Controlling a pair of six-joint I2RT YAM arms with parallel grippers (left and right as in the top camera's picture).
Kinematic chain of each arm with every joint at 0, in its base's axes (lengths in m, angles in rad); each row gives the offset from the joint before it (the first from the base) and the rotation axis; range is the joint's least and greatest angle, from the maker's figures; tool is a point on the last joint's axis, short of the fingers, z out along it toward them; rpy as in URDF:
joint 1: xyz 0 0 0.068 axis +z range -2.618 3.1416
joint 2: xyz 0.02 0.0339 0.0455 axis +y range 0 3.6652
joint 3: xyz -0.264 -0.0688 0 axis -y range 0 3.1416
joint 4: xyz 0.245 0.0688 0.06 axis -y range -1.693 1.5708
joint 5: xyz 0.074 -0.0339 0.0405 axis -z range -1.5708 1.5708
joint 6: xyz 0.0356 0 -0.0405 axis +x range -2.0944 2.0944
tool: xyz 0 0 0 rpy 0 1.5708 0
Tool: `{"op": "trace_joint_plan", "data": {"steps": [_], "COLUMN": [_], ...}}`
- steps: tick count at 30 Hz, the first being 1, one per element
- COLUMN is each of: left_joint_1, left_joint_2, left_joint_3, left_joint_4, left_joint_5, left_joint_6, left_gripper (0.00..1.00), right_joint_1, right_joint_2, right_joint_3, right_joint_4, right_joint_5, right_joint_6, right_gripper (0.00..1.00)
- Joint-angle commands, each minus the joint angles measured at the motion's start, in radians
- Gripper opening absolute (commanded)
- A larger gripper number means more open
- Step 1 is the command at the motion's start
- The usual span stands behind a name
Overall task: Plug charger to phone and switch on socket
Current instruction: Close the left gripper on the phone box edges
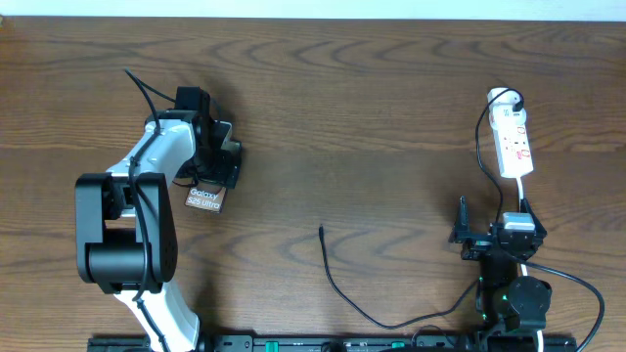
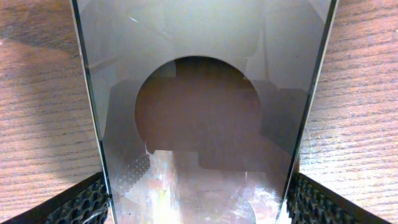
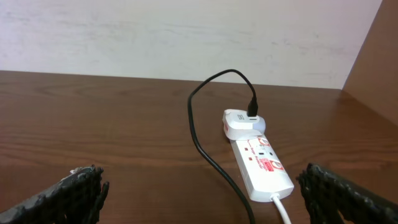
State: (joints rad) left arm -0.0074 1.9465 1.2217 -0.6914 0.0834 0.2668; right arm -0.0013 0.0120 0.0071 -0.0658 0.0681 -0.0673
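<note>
Left claw (image 2: 197,200) straddling phone (image 2: 199,93), grip unclear, right claw (image 3: 205,194) wide, only overhead shows charger tip (image 1: 322,232).

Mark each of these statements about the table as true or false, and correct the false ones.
1. The tip of the charger lies loose on the table, away from the phone. True.
2. The right claw is closed around the socket. False: it stands open and empty, short of the socket.
3. The phone sits between the fingers of the left claw. True.
4. Nothing is plugged into the socket. False: a white adapter sits in its far end.
</note>
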Motion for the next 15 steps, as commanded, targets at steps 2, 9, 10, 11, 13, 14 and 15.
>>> {"op": "trace_joint_plan", "data": {"steps": [2, 9, 10, 11, 13, 14, 15], "left_joint_1": [0.003, 0.003, 0.003, 0.003, 0.003, 0.003, 0.003], "left_joint_2": [0.014, 0.014, 0.014, 0.014, 0.014, 0.014, 0.014], "left_joint_3": [-0.027, -0.027, -0.027, -0.027, -0.027, -0.027, -0.027], "left_joint_4": [0.009, 0.027, 0.027, 0.028, 0.028, 0.028, 0.027], "left_joint_5": [0.04, 0.04, 0.04, 0.04, 0.04, 0.04, 0.04], "left_joint_6": [0.01, 0.01, 0.01, 0.012, 0.014, 0.014, 0.014], "left_gripper": [0.89, 0.89, 0.89, 0.89, 0.89, 0.89, 0.87], "right_joint_1": [0.007, 0.007, 0.007, 0.007, 0.007, 0.007, 0.007], "right_joint_2": [-0.006, -0.006, -0.006, -0.006, -0.006, -0.006, -0.006], "right_joint_3": [-0.002, -0.002, -0.002, -0.002, -0.002, -0.002, -0.002], "right_joint_4": [-0.004, -0.004, -0.004, -0.004, -0.004, -0.004, -0.004], "right_joint_5": [0.008, 0.008, 0.008, 0.008, 0.008, 0.008, 0.008], "right_joint_6": [-0.013, -0.013, -0.013, -0.013, -0.013, -0.013, -0.013], "right_gripper": [0.99, 0.99, 0.99, 0.99, 0.99, 0.99, 0.99]}}
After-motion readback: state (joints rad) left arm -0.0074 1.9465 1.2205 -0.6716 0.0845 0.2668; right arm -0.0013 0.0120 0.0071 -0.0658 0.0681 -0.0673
